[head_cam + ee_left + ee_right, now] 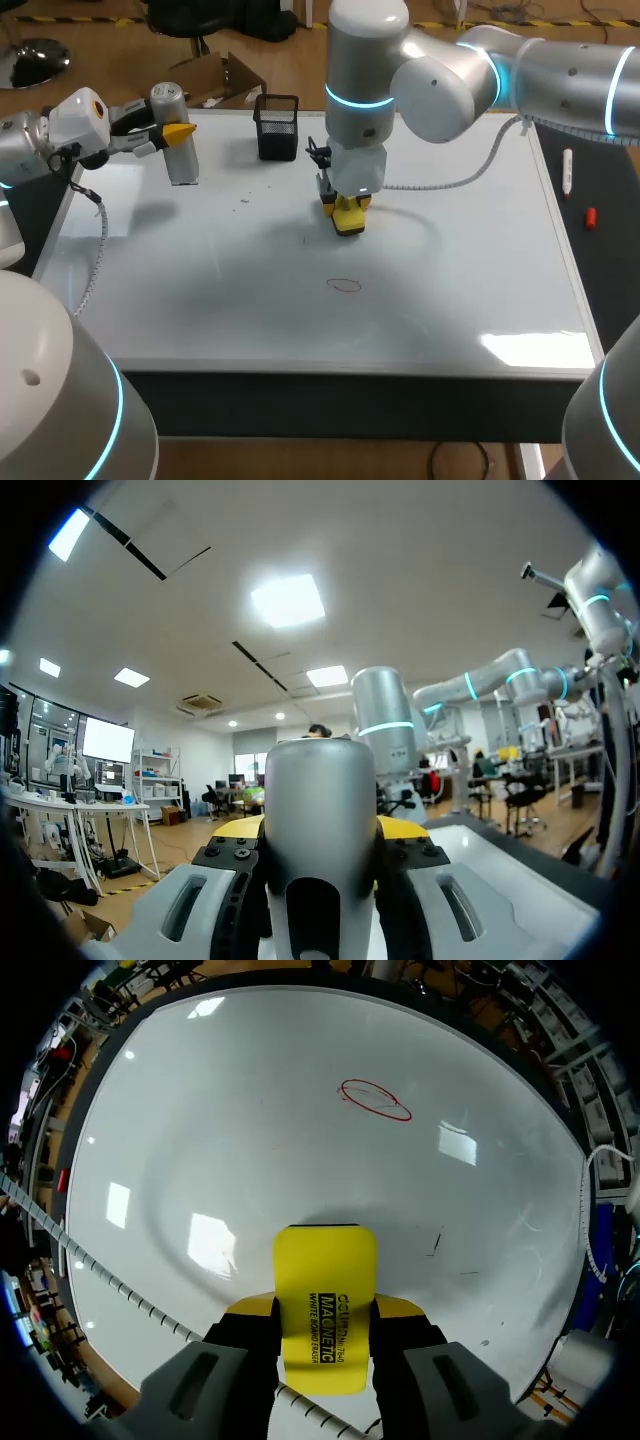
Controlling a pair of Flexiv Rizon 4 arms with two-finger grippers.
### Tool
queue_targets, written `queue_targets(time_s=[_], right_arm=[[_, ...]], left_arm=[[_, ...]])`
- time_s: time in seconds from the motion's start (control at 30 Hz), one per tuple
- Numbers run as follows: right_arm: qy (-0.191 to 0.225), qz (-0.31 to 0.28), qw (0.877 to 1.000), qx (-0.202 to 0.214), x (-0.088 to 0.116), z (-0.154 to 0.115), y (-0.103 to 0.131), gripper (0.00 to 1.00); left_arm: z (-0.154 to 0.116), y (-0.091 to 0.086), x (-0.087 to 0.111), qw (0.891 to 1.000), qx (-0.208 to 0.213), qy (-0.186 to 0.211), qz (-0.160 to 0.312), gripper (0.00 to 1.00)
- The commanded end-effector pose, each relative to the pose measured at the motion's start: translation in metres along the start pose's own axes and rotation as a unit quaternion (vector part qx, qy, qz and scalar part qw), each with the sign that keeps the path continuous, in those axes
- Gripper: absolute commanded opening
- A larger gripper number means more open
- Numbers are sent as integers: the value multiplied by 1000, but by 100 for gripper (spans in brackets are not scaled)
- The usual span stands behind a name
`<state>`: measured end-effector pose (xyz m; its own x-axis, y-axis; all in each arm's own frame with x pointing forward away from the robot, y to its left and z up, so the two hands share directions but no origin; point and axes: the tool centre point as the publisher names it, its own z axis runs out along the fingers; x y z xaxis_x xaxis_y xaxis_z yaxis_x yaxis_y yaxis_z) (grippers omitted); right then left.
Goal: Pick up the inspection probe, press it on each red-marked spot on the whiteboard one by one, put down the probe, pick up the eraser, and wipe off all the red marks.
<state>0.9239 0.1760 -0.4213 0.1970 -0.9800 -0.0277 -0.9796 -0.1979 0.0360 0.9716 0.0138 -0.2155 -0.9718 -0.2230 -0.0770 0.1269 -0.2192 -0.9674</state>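
The yellow eraser point(325, 1270) is clamped from both sides between the fingers of the right gripper point(325, 1312). It is held low over the whiteboard point(250, 1110), a little short of the red mark point(375, 1100); contact cannot be told. For a clean wipe, the eraser should be kept flat, pressed evenly and drawn across the whole oval. The inspection probe point(182, 165) is held raised, well apart from the red mark, with the fingers of the left gripper point(172, 135) closed on its sides.

Left hand point(320, 830) fingertips mostly hidden behind the probe point(320, 780), eraser point(348, 226) half covered by the right hand point(346, 208)
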Motion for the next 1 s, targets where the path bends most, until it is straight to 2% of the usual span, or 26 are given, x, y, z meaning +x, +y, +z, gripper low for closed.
queue_targets(time_s=[0.03, 0.47, 1.0], right_arm=[[-2, 1, 1000, -7, 5, 5, -3, 0], [2, 5, 1000, -23, 16, 20, -6, 0], [17, 36, 998, -52, 58, 40, 1, 0]], left_arm=[[1, -2, 2, 1000, -1, -3, 1, 0], [1, -2, 2, 1000, -1, -3, 1, 0], [1, -2, 2, 1000, -1, -3, 1, 0]])
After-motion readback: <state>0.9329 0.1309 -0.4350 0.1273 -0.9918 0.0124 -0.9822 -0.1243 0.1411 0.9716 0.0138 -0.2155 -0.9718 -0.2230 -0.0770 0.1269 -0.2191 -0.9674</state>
